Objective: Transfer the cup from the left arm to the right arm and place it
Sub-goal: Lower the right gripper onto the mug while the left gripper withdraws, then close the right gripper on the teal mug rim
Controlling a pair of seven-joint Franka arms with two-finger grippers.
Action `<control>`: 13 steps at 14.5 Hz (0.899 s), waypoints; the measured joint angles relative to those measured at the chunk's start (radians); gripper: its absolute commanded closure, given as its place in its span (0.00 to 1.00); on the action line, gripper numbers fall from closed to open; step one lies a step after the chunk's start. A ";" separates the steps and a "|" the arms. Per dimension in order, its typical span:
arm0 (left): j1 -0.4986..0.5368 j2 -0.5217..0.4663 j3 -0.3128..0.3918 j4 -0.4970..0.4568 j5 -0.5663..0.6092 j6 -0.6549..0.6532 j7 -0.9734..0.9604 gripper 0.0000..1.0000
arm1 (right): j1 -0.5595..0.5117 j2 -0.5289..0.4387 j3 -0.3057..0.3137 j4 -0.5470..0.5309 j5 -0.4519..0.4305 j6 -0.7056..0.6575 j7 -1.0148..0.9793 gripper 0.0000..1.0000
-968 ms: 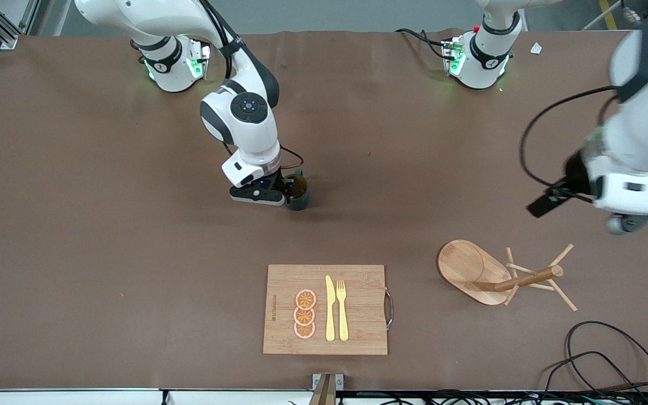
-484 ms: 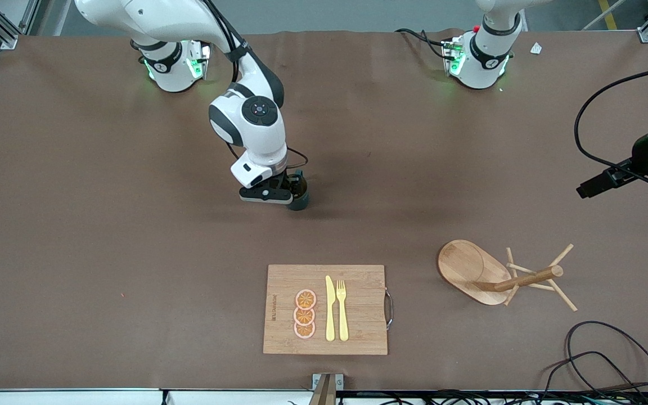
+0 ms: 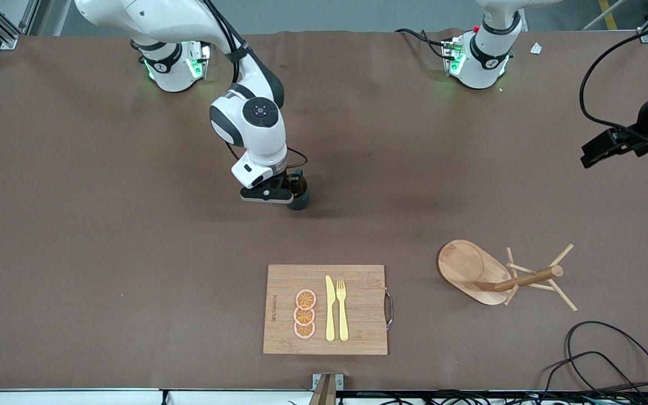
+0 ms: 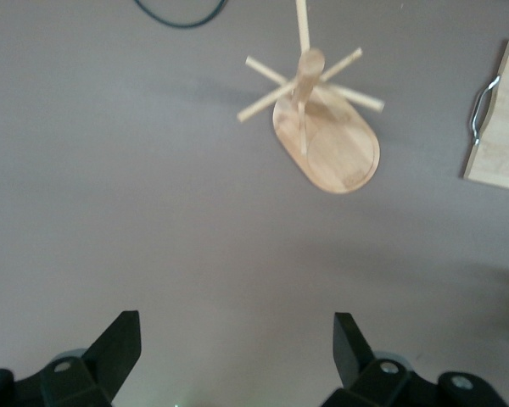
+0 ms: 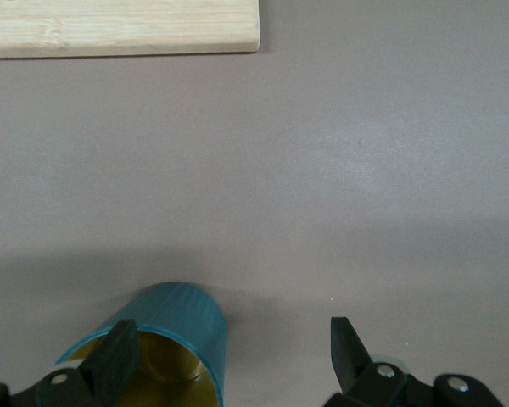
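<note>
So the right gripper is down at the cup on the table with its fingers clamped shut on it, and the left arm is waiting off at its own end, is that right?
Not quite. The right gripper is down at the cup, but its fingers stand open: the right wrist view shows one finger over the cup's rim and the other well clear of it, so nothing is clamped. The left gripper, also open, waits at its own end of the table.

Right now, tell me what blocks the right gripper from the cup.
Nothing visible does. The right gripper is open and already down at the cup, one finger against its rim. The left gripper hangs open over bare table.
</note>
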 measured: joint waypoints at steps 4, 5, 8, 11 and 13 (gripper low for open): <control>-0.066 -0.092 0.072 -0.096 -0.028 -0.028 0.051 0.00 | 0.000 -0.024 0.003 -0.029 0.000 -0.014 -0.019 0.00; -0.074 -0.105 0.091 -0.117 -0.042 -0.025 0.071 0.00 | 0.000 -0.028 0.003 -0.032 0.000 -0.023 -0.023 0.00; -0.075 -0.120 0.112 -0.171 -0.058 0.038 0.097 0.00 | 0.000 -0.043 0.011 -0.038 0.004 -0.049 -0.025 0.00; -0.075 -0.119 0.112 -0.192 -0.058 0.073 0.097 0.00 | 0.000 -0.057 0.026 -0.039 0.011 -0.079 -0.025 0.00; -0.076 -0.120 0.109 -0.192 -0.058 0.076 0.097 0.00 | 0.002 -0.060 0.031 -0.041 0.021 -0.082 -0.025 0.00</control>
